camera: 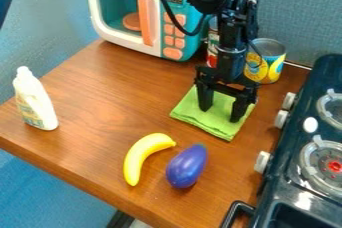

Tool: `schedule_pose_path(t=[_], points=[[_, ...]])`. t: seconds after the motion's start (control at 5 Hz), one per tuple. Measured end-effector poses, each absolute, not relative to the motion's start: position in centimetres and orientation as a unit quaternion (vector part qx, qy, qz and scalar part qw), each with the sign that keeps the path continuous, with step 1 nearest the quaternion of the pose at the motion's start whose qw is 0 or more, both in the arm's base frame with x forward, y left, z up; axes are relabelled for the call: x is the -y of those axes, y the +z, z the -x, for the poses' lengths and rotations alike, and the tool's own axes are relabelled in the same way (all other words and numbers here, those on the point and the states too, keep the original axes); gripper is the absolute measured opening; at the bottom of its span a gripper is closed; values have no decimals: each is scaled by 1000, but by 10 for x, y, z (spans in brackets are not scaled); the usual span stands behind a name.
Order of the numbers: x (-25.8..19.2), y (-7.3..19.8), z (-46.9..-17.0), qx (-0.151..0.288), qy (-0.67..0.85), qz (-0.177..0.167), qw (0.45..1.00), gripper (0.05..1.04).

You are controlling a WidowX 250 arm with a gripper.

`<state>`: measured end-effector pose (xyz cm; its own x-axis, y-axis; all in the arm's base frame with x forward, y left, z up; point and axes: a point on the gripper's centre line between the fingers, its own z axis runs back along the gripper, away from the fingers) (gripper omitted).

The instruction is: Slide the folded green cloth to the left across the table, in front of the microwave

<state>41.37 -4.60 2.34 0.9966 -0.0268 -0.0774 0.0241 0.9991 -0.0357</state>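
The two fingers (205, 101) stand wide apart, with a broad gap between them and nothing held in it; they point down over the green cloth (215, 123), right of centre in the frame, and whether their tips touch it I cannot tell; the black gripper (221, 113) hangs from the arm (230, 37), which comes in across the top edge of the frame.

The cloth lies flat and folded on the brown wooden counter (100, 94), directly beneath the gripper; just behind it, toward the upper right, stands an upright can (272, 67) with a yellow and blue label; another container (212, 54), marked red and white, stands partly hidden behind the arm.

Below and left of the cloth, in the lower middle of the frame, lie a curved yellow banana (139, 156) and, near its right side, a purple eggplant (186, 167), the two apart; a white bottle (35, 99) stands far off at the left edge; a toy microwave (137, 45), white and teal with orange buttons and an orange handle, sits at the upper left and top middle; the dark stove (284, 172) runs down the right edge, pale knobs (262, 162) along its left side.
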Motion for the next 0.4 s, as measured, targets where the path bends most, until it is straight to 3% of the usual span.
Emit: schedule_pose_path(t=[0.4], points=[[26,11,-401,-50,-24,-19,998,1001]])
